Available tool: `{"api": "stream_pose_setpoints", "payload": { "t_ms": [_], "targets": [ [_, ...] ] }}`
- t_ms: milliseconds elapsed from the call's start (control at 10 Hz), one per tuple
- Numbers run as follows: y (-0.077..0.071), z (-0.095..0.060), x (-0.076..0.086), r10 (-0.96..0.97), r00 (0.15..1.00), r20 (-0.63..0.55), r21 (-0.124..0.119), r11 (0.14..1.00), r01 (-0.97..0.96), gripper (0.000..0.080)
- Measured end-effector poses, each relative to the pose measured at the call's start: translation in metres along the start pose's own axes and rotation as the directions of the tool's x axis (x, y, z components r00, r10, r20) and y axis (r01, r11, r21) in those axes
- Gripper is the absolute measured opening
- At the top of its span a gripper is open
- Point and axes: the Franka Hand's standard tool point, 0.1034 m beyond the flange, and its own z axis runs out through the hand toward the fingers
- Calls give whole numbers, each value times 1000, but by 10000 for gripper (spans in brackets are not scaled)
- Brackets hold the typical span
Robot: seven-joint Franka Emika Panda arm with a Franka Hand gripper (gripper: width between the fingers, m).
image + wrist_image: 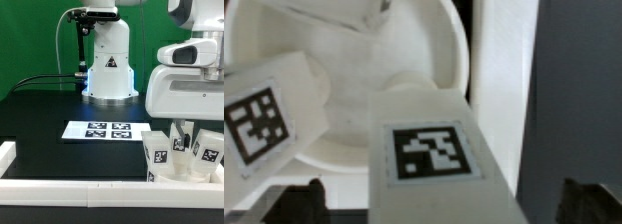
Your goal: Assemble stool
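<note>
Gripper (183, 133) jaws spread around one of the chunky white plastic tagged stool legs (160, 155); careless descent could topple them.

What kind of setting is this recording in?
Probably a robotics lab test bench: a black table with a green backdrop, a marker board, and tagged white stool legs under a robot arm.

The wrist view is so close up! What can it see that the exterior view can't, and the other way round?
Only the wrist view clearly shows the round flat white disc seat lying behind the legs. Only the exterior view shows the flat white marker board on the black table and the white robot base. Both show the chunky white tagged stool legs and the open gripper around one of them.
</note>
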Motion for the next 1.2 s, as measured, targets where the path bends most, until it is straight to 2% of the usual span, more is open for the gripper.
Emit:
{"api": "stream_pose_setpoints", "payload": {
  "t_ms": [200, 400, 500, 700, 800, 1000, 1100, 1200],
  "targets": [
    [0, 0, 0, 9, 1000, 0, 0, 1000, -9, 649],
    [0, 0, 0, 26, 1000, 1, 0, 1000, -26, 388],
    [0, 0, 0, 96, 995, 1, 0, 995, -96, 334],
    [3, 0, 0, 260, 965, -1, 2, 965, -260, 334],
    [7, 1, 0, 375, 927, -9, 27, 927, -374, 334],
    [10, 1, -1, 596, 802, -21, 54, 802, -595, 334],
    [14, 1, -3, 697, 717, -9, 84, 715, -694, 334],
    [15, 1, -4, 759, 651, 4, 90, 648, -756, 334]
  ]
}}
